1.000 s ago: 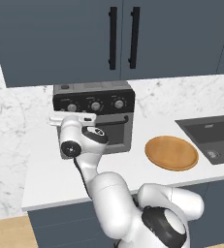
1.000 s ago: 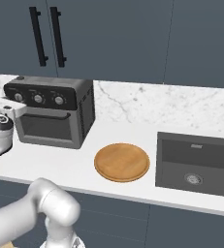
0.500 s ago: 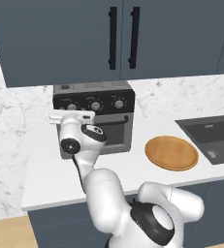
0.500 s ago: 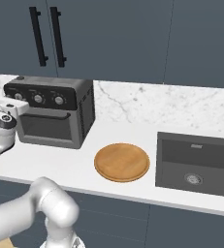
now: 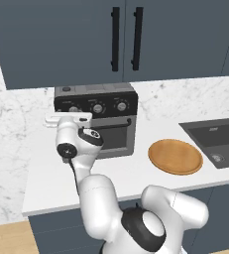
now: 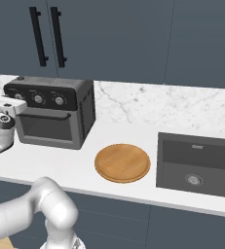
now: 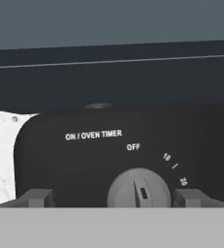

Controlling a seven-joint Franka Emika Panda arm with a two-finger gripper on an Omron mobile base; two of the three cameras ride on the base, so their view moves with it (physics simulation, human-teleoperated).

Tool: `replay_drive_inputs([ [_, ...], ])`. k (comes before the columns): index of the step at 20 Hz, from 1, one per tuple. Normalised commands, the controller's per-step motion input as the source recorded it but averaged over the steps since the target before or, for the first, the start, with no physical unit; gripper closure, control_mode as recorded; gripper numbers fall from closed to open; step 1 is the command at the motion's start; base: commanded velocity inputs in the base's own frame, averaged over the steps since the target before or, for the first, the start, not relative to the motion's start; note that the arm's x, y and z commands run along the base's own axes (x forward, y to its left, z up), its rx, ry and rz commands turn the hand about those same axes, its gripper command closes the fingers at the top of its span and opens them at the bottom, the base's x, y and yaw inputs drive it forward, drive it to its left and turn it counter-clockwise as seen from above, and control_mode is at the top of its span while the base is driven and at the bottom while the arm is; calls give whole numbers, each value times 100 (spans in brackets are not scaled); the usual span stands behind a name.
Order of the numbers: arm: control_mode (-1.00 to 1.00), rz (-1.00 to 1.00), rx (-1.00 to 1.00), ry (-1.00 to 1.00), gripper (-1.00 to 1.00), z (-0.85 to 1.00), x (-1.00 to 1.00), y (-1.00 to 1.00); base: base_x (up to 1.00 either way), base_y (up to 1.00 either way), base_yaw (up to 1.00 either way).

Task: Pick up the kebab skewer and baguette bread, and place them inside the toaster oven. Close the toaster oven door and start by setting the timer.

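The toaster oven (image 5: 97, 121) (image 6: 50, 112) stands on the counter against the marble wall. Its door (image 5: 112, 138) is shut, with the black bar handle across the top. My gripper (image 5: 69, 117) (image 6: 8, 104) is held at the left end of the black control panel. In the hand view the gripper (image 7: 113, 198) is open. The round timer knob (image 7: 138, 191), under the words ON / OVEN TIMER, sits between the fingertips (image 7: 36, 197), nearer the right one and touching neither. The knob's pointer stands near OFF. The kebab skewer and the baguette bread are out of view.
A round wooden plate (image 5: 175, 157) (image 6: 122, 162) lies bare on the counter to the right of the oven. A dark sink (image 5: 220, 139) (image 6: 196, 160) is set in the counter further right. Dark cabinets with black handles (image 5: 125, 37) hang above.
The hand has shifted very slightly at the oven's left knob. The oven, plate and arm base have not moved.
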Motion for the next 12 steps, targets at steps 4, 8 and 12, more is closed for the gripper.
replay_drive_inputs([
  [4,-100,0,-6,-1,-100,0,3,2,0,0,0],
  [8,-100,0,-8,-3,-100,0,4,0,0,0,0],
  [12,-100,0,-7,-2,-100,0,0,0,0,0,0],
])
